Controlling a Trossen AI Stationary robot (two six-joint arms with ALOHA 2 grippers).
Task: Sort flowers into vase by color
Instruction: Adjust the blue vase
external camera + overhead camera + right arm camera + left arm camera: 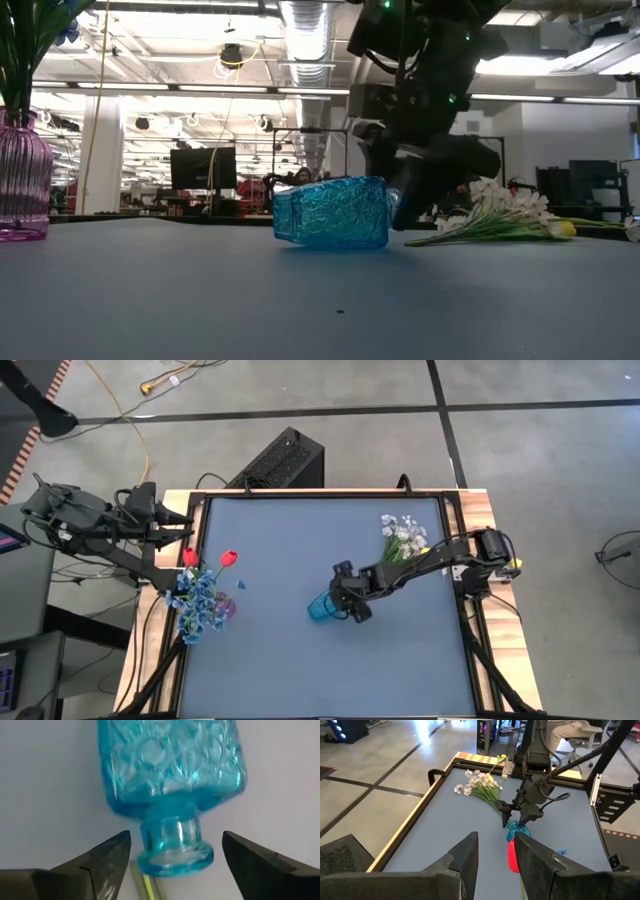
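Blue glass vase (321, 606) lay toppled at table centre, the right gripper (172, 855) spread wide astride its neck, gripping nothing. White sprays (401, 535) remained unsorted at two o'clock. Purple vase (22, 180) at nine o'clock already held blue sprays (200, 603) and red tulips (228, 558); left gripper (495, 851), part-open at ten o'clock, held nothing visible.

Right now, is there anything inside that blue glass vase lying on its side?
The blue vase looks empty through its patterned glass. Two thin green stems lie on the table just outside its mouth, between the right claw's open fingers. The embossed pattern could hide something small.
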